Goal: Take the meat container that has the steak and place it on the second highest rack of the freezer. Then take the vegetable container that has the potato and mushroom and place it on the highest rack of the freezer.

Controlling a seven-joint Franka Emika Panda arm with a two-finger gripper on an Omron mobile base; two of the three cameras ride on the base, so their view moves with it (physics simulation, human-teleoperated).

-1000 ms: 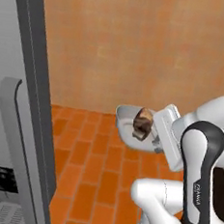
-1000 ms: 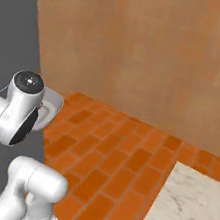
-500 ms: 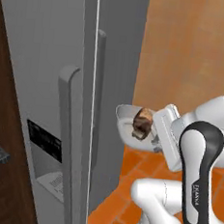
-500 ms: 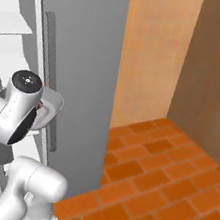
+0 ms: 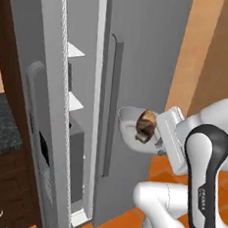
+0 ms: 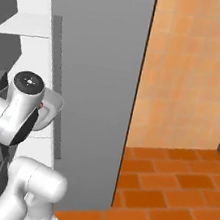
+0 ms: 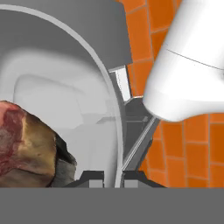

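Left base view looks forward from behind the arm's left, right base view from its right; both share the tall grey-doored freezer (image 5: 140, 64) (image 6: 92, 78). Hand view sits close over the white meat container (image 7: 57, 83)

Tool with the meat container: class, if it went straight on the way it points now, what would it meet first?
Probably the freezer's closed grey door. The tool is clamped on the rim of the container holding the steak, which almost touches that door beside its handle; depth is uncertain.

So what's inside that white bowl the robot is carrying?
The white bowl holds the steak, a brown and reddish lump. The bowl floor under the meat is hidden.
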